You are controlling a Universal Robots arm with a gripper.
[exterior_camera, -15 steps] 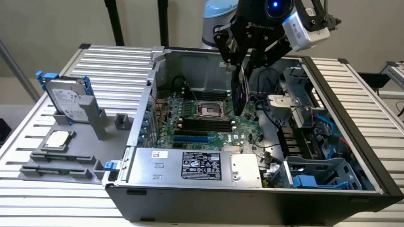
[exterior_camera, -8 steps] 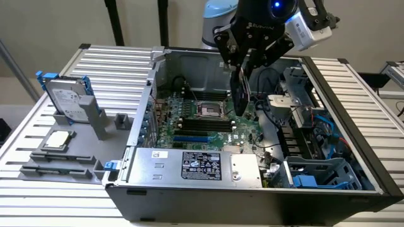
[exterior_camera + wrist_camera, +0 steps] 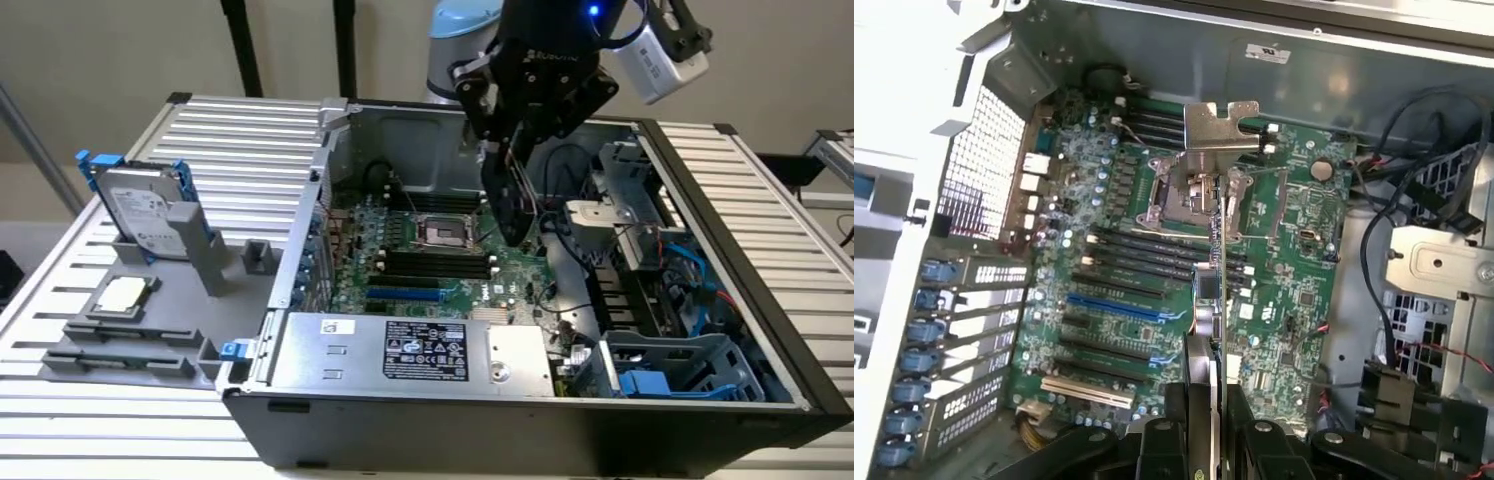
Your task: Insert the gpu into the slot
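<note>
Above the open computer case (image 3: pixel 534 440), the end effector (image 3: pixel 515 135) held the gpu (image 3: pixel 506 195) clamped between its jaws, the card hanging edge-down inside the chassis, clear of the motherboard (image 3: pixel 400 245). The grip looked secure, the fingers pressed on either face of the card, so picking it up appeared done. Seen from the wrist, the gpu (image 3: pixel 1220 260) showed edge-on, its metal bracket (image 3: pixel 1219 125) at the far end over the processor socket (image 3: pixel 1189 190). The slot (image 3: pixel 1119 306), a bright-blue strip on the near side of the black memory slots (image 3: pixel 1144 250), lay bare with nothing seated in it. In the exterior view the slot (image 3: pixel 407 295) sat toward that view's left of the hanging card and apart from it, near the silver power-supply box (image 3: pixel 414 350). Alignment over the connector and the seating itself appeared not yet done. A hard drive (image 3: pixel 140 215) stood on the surface (image 3: pixel 240 125) outside the case.
</note>
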